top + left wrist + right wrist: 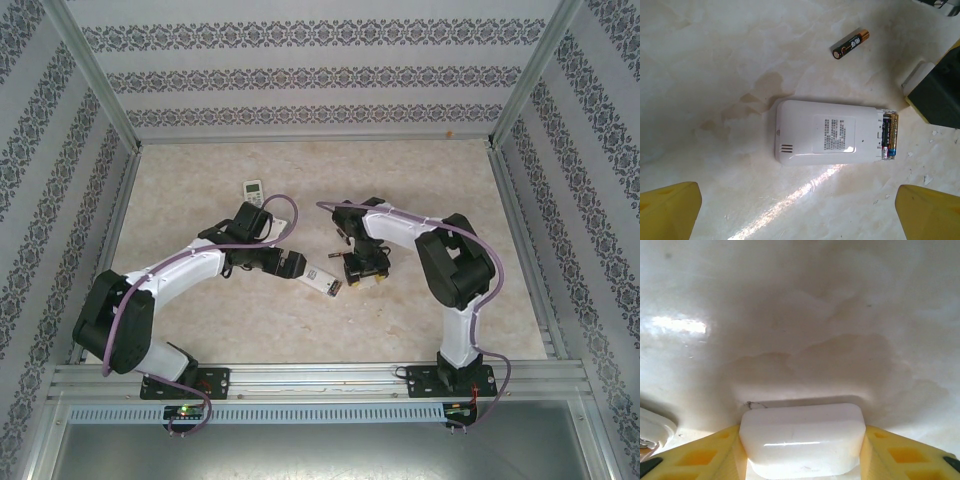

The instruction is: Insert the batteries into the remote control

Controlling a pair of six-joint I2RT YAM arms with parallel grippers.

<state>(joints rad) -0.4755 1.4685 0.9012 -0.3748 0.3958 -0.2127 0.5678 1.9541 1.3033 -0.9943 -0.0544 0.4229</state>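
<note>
right gripper [801, 456] clamped on white rounded piece [801, 432], bottom centre | left gripper [797, 212] spread wide, holding nothing, tips at bottom corners | remote [827, 132] face down mid-frame above them, batteries [889, 134] seated in open bay at its right end | loose battery [851, 44] upper right, apart from remote | second remote [254, 190] upper left, top view

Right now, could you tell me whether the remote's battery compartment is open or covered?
Open. The remote lies back up, its end compartment uncovered, batteries showing inside. The right gripper holds a white piece, possibly the cover.
</note>
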